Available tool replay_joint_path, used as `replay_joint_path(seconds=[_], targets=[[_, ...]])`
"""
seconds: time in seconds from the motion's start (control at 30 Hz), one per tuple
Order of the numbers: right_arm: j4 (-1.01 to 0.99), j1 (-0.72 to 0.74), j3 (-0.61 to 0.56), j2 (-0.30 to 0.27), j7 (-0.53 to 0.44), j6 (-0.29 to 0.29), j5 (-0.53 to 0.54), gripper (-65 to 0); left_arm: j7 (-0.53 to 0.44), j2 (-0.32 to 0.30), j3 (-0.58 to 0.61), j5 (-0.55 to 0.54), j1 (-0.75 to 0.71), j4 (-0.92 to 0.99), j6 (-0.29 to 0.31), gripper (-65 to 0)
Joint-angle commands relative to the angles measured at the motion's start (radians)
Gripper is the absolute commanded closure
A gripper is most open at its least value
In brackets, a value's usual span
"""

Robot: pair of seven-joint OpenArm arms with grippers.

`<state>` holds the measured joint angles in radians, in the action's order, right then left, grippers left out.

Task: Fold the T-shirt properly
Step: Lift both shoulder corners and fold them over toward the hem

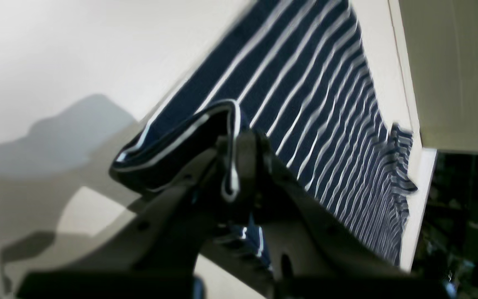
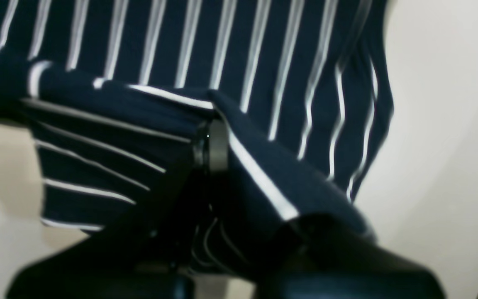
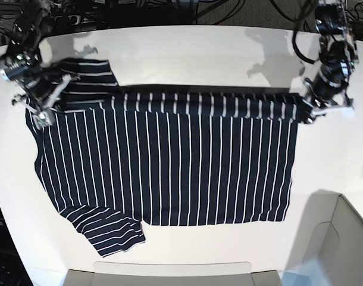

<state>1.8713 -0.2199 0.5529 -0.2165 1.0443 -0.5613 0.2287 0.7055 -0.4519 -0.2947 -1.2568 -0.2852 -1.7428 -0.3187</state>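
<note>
The dark navy T-shirt (image 3: 169, 167) with thin white stripes lies spread on the white table (image 3: 199, 53). Its far edge is raised into a rolled band stretched between both grippers. My left gripper (image 3: 306, 113), on the right of the base view, is shut on the band's corner. In the left wrist view, the jaws (image 1: 232, 166) pinch a fold of the T-shirt (image 1: 305, 83). My right gripper (image 3: 44, 113), on the left, is shut on the other end near the sleeve (image 3: 89, 71). The right wrist view shows its fingers (image 2: 212, 145) clamped on the T-shirt (image 2: 222, 50).
Another sleeve (image 3: 107, 229) lies flat at the near left of the table. A pale grey bin (image 3: 342, 238) stands at the near right and a grey tray edge (image 3: 169, 274) along the front. Dark cables (image 3: 169, 9) run beyond the near left table edge.
</note>
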Motion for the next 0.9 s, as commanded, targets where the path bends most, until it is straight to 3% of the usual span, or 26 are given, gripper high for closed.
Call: replay_joint_path(seconds=[0.0,0.2,0.43,0.87], targets=[[0.011,0.023,-0.023,-0.011,-0.016,0.002,-0.018,0.0,-0.014,-0.026,-0.002,-0.008,0.027,0.008,-0.015,0.0],[-0.048,0.107,-0.109,0.018,-0.016,0.002,-0.104,0.0,-0.014,-0.057,0.01,-0.008,0.128,0.129,-0.013,0.0],[-0.163,0.215,-0.109,0.021,-0.016,0.002,-0.159,0.0,-0.014,-0.058,0.099,-0.005,0.257,0.238,-0.013,0.0],[-0.332,0.396,-0.15,0.019,-0.022,0.002,-0.216,0.0,-0.013,-0.072,0.151,0.062,0.453,0.412,-0.013,0.0]])
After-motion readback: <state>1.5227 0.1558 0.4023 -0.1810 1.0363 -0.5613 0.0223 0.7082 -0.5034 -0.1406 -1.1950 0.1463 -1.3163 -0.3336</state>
